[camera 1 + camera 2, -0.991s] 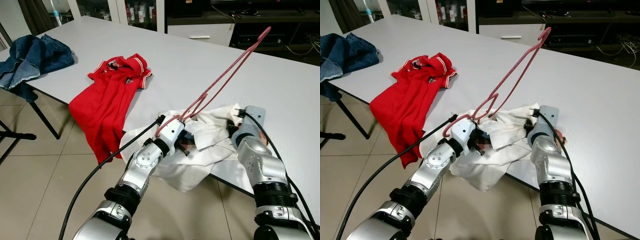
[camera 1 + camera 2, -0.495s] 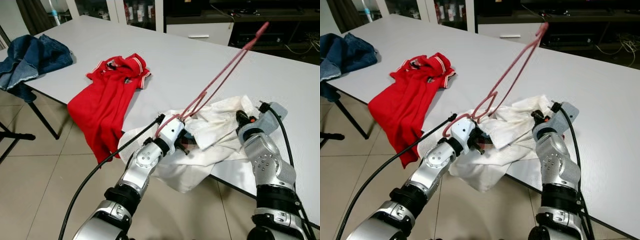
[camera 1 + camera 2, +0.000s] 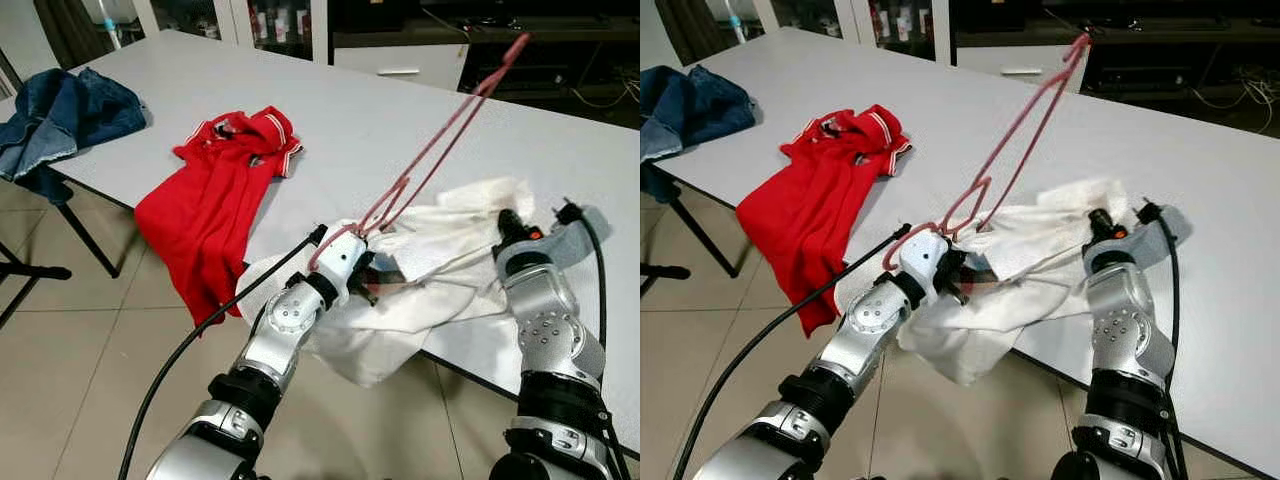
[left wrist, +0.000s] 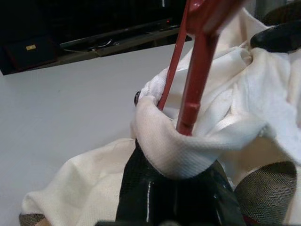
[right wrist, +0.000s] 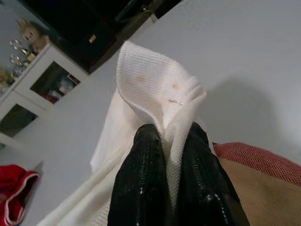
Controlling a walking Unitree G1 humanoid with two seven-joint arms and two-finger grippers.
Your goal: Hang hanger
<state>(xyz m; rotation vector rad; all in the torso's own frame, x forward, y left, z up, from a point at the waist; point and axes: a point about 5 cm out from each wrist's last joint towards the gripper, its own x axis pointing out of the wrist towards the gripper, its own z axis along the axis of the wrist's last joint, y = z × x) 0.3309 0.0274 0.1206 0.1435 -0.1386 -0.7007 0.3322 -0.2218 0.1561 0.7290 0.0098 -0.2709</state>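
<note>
Now the right hand (image 5: pixel 171 141) has pulled the white shirt (image 3: pixel 440 250) up and slightly right.

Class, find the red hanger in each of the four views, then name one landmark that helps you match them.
Left eye: hanger slants up from centre to top right.
Right eye: hanger slants from centre to the top.
Left wrist: hanger at top, entering the white shirt.
Right wrist: cannot tell.
Shared landmark: white shirt.

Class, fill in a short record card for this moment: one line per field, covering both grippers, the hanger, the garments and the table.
Left gripper: shut on hanger and white collar
Right gripper: shut on white shirt edge
Hanger: red, tilted up over table
White shirt: bunched at table edge, partly hanging off
Red shirt: draped over table edge
Jeans: heaped at far corner
Table: white
</note>
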